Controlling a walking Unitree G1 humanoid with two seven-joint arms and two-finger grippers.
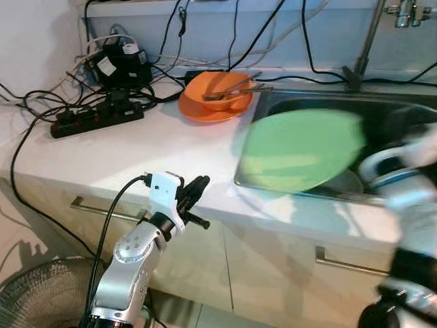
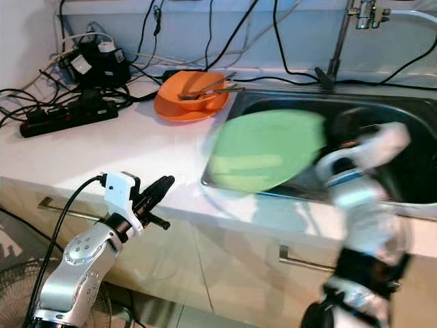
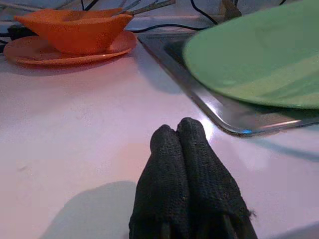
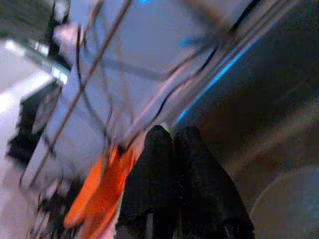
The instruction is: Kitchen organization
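While our head cameras blur, the white counter (image 1: 157, 147) fills the left half of the frame and the steel sink (image 1: 410, 113) the upper right. Centre-right, the green plate (image 1: 300, 150) hangs tilted over the sink's near-left corner, pinched at its right rim by our right gripper (image 4: 172, 137), fingers clamped together on it. We judge it light, rigid, possibly slick, best held by the rim. At upper centre sits an orange bowl (image 1: 222, 92) on an orange plate (image 1: 198, 109). Lower left, our left gripper (image 3: 182, 134) hovers closed and empty. Motion blur hides the exact grip.
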